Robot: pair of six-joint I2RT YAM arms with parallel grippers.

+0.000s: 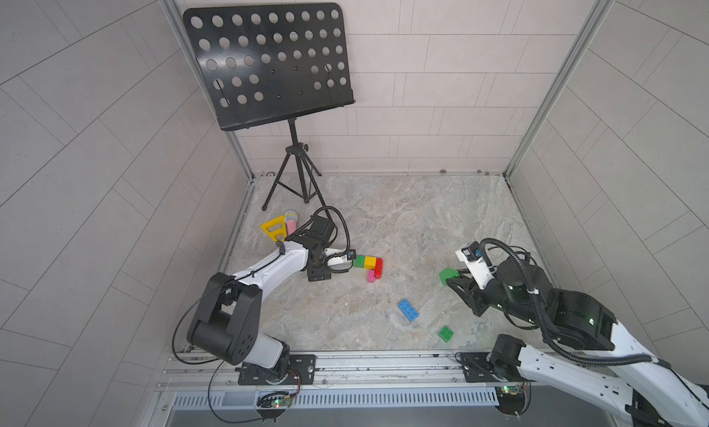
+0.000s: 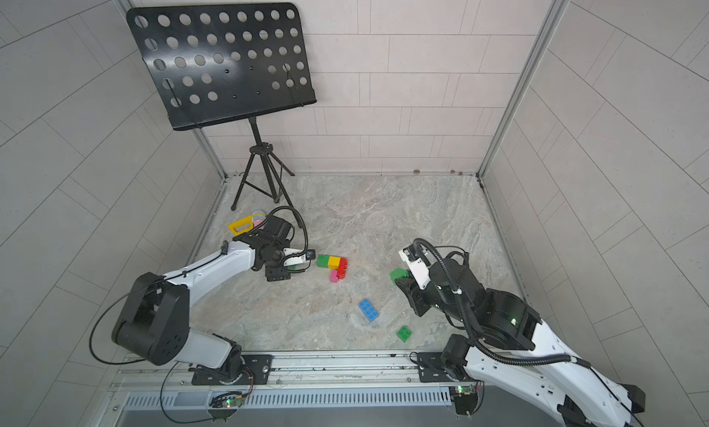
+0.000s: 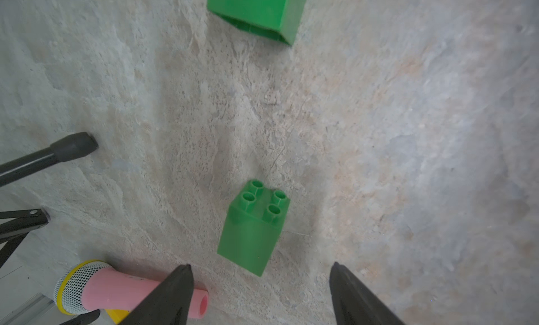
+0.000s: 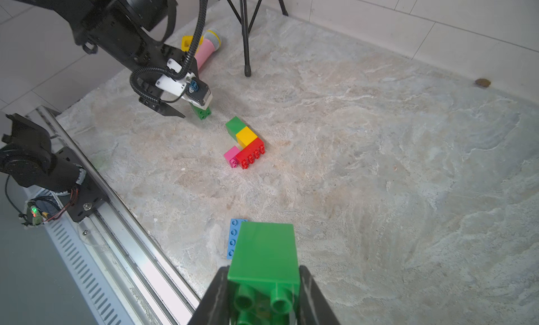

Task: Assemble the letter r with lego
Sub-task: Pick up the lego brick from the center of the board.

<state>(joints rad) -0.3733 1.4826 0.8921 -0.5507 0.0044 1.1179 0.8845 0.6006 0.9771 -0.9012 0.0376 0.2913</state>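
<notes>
A four-brick cluster [image 1: 370, 263] seems joined; right gripper [image 4: 262, 269] clamps a green brick [image 4: 265, 247], left gripper [image 3: 261, 265] gapes over a second green brick [image 3: 253, 230]; blue brick [image 1: 408, 310], at the cluster's five o'clock, lies loose.

Both top views share the whole table [image 1: 422, 222] from above — wrist cameras look close (left nearest).

Looks like a robot lab's test cell: boxed in by tiled panels [image 1: 441, 61] on metal posts [image 1: 556, 87], floored with a stone-patterned slab [image 1: 414, 222], fitted with two arms [image 1: 268, 269] bolted to a rail [image 1: 383, 362] beside a slotted cable duct [image 1: 383, 398].
</notes>
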